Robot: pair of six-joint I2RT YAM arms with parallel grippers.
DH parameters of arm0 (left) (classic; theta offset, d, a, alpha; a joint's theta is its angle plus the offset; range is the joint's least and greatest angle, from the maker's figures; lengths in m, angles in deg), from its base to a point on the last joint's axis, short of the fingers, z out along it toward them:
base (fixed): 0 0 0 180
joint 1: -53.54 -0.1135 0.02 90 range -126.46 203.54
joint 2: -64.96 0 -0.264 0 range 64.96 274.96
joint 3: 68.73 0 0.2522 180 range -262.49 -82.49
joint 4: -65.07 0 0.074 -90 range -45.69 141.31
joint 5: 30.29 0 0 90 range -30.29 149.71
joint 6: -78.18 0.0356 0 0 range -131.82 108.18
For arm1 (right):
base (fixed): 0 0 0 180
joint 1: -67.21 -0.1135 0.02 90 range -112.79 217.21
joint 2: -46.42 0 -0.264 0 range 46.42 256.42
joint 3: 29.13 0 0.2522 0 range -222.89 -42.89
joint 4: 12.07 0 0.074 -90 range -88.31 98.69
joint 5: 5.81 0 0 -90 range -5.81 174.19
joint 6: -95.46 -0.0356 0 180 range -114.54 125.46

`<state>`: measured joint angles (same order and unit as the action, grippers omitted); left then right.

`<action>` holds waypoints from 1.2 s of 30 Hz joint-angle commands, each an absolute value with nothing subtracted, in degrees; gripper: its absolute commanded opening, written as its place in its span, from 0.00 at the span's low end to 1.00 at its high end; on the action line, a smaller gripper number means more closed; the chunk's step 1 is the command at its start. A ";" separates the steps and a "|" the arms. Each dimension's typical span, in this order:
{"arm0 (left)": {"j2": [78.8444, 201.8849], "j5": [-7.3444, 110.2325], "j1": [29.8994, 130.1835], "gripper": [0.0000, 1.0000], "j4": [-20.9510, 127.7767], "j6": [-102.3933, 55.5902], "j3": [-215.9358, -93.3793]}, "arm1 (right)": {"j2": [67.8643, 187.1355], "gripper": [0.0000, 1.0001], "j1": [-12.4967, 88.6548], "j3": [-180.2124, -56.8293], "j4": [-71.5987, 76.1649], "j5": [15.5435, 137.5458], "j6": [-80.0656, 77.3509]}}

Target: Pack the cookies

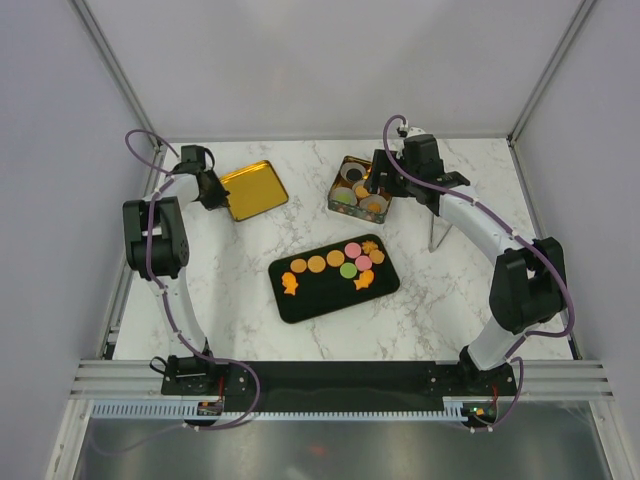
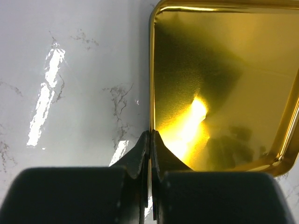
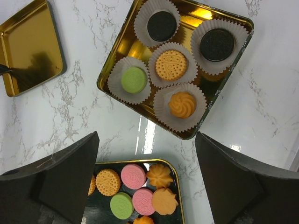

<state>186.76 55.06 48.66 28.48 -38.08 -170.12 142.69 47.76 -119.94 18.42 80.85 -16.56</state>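
Note:
Several cookies lie on a black tray (image 1: 320,295): orange rounds, fish shapes, pink (image 1: 352,249) and green ones. A gold tin (image 1: 334,192) holds five cookies in pale liners: two dark (image 3: 162,25), an orange round (image 3: 171,65), a green (image 3: 134,80) and an orange swirl (image 3: 182,104). My right gripper (image 3: 147,154) is open and empty, above the right side of the tin (image 3: 135,49); it also shows in the top view (image 1: 380,178). My left gripper (image 2: 150,140) is shut on the left rim of the gold lid (image 2: 224,84).
The gold lid (image 1: 253,189) lies open side up at the back left of the marble table, and also shows in the right wrist view (image 3: 30,46). White walls and frame posts close in the table on three sides.

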 commanded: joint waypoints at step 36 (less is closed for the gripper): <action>154.96 46.88 68.30 0.02 30.65 -36.87 -160.98 | 156.11 0.93 45.32 -132.62 6.70 57.83 -24.16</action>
<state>158.65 48.92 67.54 26.47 -36.77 -161.42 155.15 45.51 -130.68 8.89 60.02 -23.34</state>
